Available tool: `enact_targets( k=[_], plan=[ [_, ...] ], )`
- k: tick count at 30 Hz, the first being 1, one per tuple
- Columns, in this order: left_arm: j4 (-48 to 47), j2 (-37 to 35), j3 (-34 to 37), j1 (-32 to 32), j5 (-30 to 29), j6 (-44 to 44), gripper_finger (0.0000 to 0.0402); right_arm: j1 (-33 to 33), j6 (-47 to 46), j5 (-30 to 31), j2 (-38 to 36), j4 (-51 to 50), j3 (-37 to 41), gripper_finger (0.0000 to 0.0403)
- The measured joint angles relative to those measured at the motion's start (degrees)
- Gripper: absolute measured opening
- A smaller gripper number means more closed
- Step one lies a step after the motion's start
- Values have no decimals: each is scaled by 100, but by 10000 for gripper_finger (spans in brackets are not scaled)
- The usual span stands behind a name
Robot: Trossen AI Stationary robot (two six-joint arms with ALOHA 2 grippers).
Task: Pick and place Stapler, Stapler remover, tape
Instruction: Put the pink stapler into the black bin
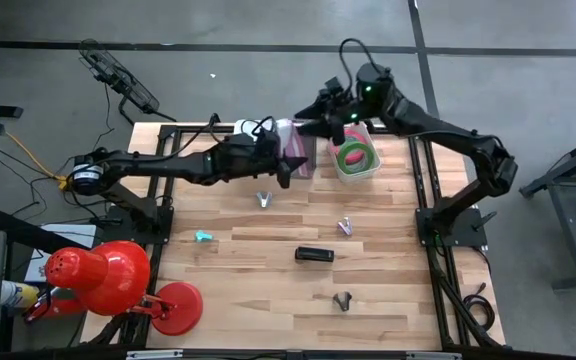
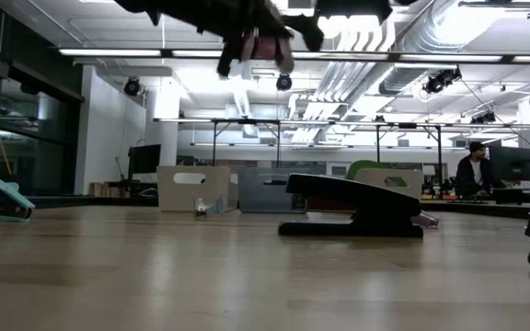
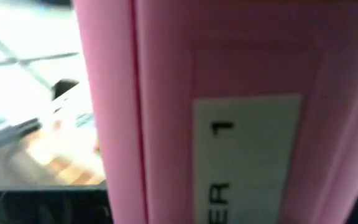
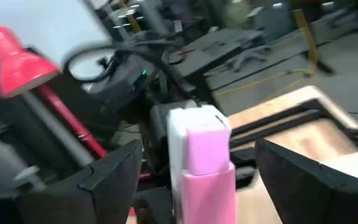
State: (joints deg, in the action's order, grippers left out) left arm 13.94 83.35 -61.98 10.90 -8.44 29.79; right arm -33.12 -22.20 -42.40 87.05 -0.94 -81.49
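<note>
Looking straight down on the wooden desk [image 1: 268, 290]: left tool [image 1: 286, 160] stretched toward the far edge, clamped on a pink stapler [image 1: 298, 152] held clear of the surface; right tool [image 1: 330, 112] poised just beside it, above a clear bin [image 1: 370, 170] holding green tape [image 1: 354, 155], fingers too dark to judge from here; black stapler [image 1: 314, 254] lying mid-desk; small staple removers scattered, one teal [image 1: 203, 236], one purple [image 1: 345, 227], one dark [image 1: 342, 300]; red lamp [image 1: 103, 275] at the near left corner.

Moving to desk height: black stapler [image 2: 352, 204] flat on the wood, teal remover [image 2: 5, 198] at the far left, arms only dark shapes overhead; bin mostly hidden behind the stapler.

Peering past the left wrist: pink stapler body [image 3: 229, 112] filling the frame, a white label on it; own fingers not visible.

Peering past the right wrist: two dark fingers [image 4: 110, 174] spread wide, the pink stapler [image 4: 202, 155] upright between them but untouched; the only view proving that spread.

Seemingly mid hand-over or placement of the pink stapler; next likely needing either a close by the right tool or a carry over the bin and release.
</note>
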Motion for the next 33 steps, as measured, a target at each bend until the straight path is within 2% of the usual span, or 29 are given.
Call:
enact_targets(
  k=[7, 12, 23, 29, 33],
  plan=[
    [-847, 85, 2, 580, 177, 571, 134, -641, 636, 1002, -564, -1421, 0, 304],
    [-770, 384, -5, 1101, 775, 1094, 134, -1017, 1081, 1847, -1017, -2347, 0, 304],
    [-592, 1267, -25, 1728, 927, 1908, 134, -1606, 1791, 3241, -1814, -3947, 0, 304],
    [-1186, 1843, -845, 1805, 1110, 1757, 134, -1789, 2037, 3493, -1904, -4425, 0, 304],
    [-2734, 2332, -1855, 1846, 1087, 1463, 134, -1869, 2123, 3501, -1904, -4721, 0, 304]
  ],
)
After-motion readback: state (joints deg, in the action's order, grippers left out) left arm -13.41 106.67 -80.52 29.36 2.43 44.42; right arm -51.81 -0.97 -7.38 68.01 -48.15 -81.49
